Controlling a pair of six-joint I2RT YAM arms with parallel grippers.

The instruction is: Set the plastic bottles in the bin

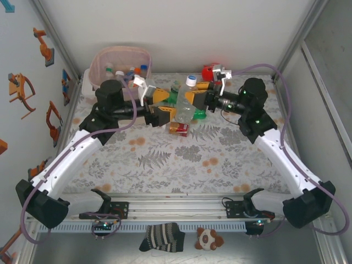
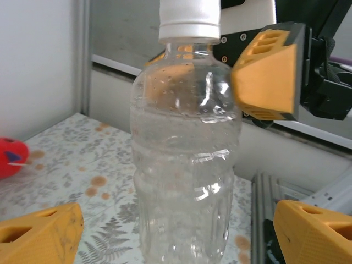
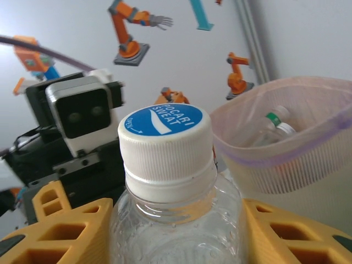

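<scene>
Bin (image 1: 102,57) in the far-left corner, several bottles (image 1: 127,71) inside. Left gripper (image 1: 170,105) released: fingers (image 2: 41,234) wide either side of the clear Pocari Sweat bottle (image 2: 184,159), gaps visible. Bottle is mid-table, right of the bin, outside it. Right gripper (image 3: 176,231) clamped on its shoulder, under the cap (image 3: 165,148).

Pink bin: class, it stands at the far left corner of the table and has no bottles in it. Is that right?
Wrong on one point: the pink bin does stand at the far left corner of the table, but it holds capped bottles, as the right wrist view shows.
</scene>
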